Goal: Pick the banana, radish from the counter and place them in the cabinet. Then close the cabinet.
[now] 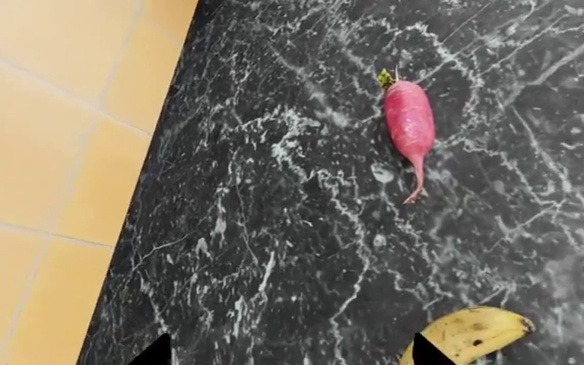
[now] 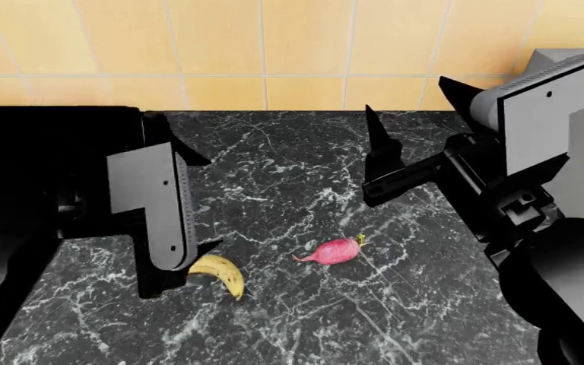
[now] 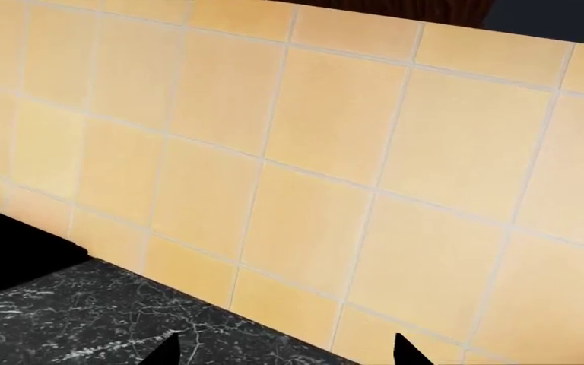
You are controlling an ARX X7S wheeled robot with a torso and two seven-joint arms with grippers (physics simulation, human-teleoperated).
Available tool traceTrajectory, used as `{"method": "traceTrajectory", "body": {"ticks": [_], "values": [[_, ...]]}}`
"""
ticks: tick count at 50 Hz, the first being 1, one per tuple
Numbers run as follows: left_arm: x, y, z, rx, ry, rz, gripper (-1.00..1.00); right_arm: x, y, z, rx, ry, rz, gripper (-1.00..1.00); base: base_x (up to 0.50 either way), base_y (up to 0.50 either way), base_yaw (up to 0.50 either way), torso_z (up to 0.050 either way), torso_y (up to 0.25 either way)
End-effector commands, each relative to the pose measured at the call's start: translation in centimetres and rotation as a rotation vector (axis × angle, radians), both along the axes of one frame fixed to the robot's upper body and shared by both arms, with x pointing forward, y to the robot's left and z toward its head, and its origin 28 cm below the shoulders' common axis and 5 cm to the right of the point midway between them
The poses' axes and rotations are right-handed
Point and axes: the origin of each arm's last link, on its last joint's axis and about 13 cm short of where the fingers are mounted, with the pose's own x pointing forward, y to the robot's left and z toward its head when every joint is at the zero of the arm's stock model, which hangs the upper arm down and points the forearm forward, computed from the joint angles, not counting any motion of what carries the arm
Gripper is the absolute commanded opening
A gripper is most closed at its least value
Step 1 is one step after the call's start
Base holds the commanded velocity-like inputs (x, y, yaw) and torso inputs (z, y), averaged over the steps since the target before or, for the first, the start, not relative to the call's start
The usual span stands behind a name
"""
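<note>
Both banana and radish on counter.

Hidden and cropped parts

In the head view the left gripper covers one end of the banana; the left wrist view cuts the banana off at the frame edge. Both wrist views show only dark fingertip points, so neither gripper's opening can be judged.

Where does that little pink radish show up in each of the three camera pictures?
Head view: the radish lies low and centre on the counter, right of the banana.
Left wrist view: radish upper right, banana at the lower edge.
Right wrist view: not in it.
Shared landmark: the white-veined dark counter and the tiled wall.
</note>
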Motion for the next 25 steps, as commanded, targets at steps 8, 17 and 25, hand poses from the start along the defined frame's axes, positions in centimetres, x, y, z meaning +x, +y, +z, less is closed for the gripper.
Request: {"method": "traceTrajectory", "body": {"ticks": [8,17,25], "values": [[1.3,1.2,-1.0,0.144,0.18,-0.034,1.0,0.2,0.2,-0.1,-0.003,0.005,-0.002,1.0,0.0,0.0,0.0,0.0,0.0],[1.6,1.0,-1.0,0.169,0.215,-0.048,1.0,0.5,0.3,-0.3,-0.008,0.011,0.0,1.0,0.0,0.0,0.0,0.0,0.0],[2.3,1.0,-1.2,0.171,0.234,-0.059,1.0,0.7,0.5,-0.2,-0.015,0.012,0.004,1.0,0.0,0.0,0.0,0.0,0.0]]}}
